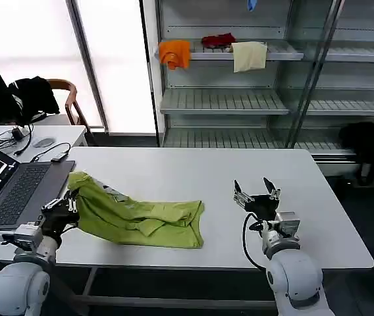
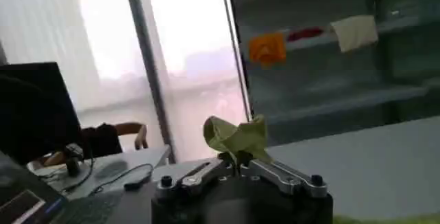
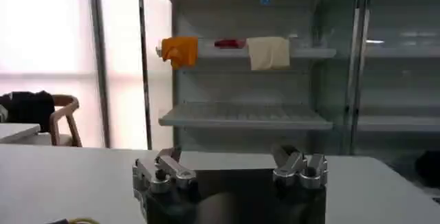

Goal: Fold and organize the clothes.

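Note:
The lime yellow-green T-shirt lies crumpled on the white table toward its front left, partly folded, with a bit of white label showing near its back edge. My left gripper is shut on the shirt's left end, and a tuft of green fabric sticks up from between its fingers. My right gripper hovers open over bare table right of the shirt, fingers spread wide with nothing between them.
An open laptop sits on the table's left edge beside my left arm. Behind the table stands a shelf unit carrying orange, red and cream cloths. A chair with a black garment stands at back left.

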`<control>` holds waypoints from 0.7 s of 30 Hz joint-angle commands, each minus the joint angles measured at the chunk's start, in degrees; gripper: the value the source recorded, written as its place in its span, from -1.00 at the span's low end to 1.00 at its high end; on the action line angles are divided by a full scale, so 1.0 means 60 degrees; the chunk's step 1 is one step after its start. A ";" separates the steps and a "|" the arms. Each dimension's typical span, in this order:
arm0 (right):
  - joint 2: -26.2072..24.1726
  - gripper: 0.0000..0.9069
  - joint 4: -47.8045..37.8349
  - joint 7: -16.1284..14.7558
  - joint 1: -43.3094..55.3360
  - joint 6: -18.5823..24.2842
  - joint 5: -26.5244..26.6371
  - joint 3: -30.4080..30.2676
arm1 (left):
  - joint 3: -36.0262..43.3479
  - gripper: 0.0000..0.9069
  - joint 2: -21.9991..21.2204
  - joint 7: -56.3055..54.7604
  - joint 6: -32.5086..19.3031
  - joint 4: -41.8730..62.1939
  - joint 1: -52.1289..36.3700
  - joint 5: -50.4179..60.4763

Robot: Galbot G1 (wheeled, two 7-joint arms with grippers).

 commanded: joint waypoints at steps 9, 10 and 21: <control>0.0166 1.00 -0.0101 0.0002 -0.0131 0.0086 -0.0324 0.0044 | 0.4407 -1.00 -0.0766 -0.1127 0.0744 0.0470 -0.0708 0.0384; 0.0179 1.00 -0.0111 0.0001 -0.0139 0.0101 -0.0354 0.0032 | 0.4537 -1.00 -0.0759 -0.1194 0.0743 0.0611 -0.0729 0.0393; 0.0248 1.00 -0.0230 -0.0019 -0.0232 0.0213 -0.0555 0.0015 | 0.5423 -0.98 -0.0777 -0.1542 0.0700 0.1848 -0.1463 0.0312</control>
